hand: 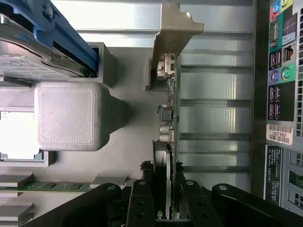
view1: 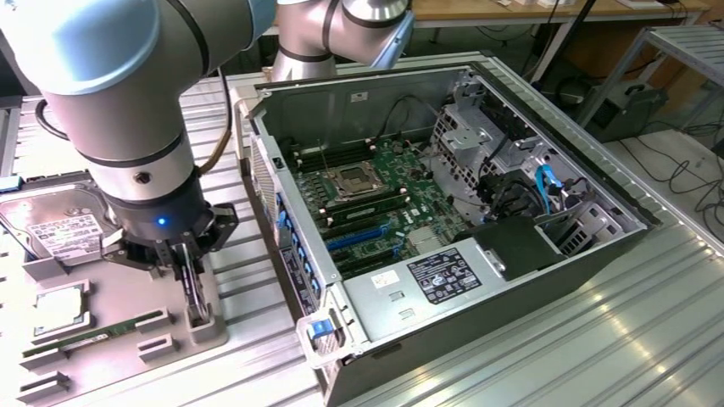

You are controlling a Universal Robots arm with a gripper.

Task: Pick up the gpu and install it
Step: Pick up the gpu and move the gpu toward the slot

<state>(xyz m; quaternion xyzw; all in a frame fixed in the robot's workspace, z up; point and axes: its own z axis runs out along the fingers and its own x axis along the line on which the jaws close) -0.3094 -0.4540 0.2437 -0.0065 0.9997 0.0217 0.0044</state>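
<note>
Our hand [hand: 165,191] is pinched shut on the gpu [hand: 171,101], stood on edge in the grey holder [view1: 212,331] just below so both faces are reachable.

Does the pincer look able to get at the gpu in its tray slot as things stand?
Probably yes. The pincer is directly over the gpu, which stands edge-on in the gray tray. Nothing lies between them, and the hard drive and computer case sit off to either side.
</note>
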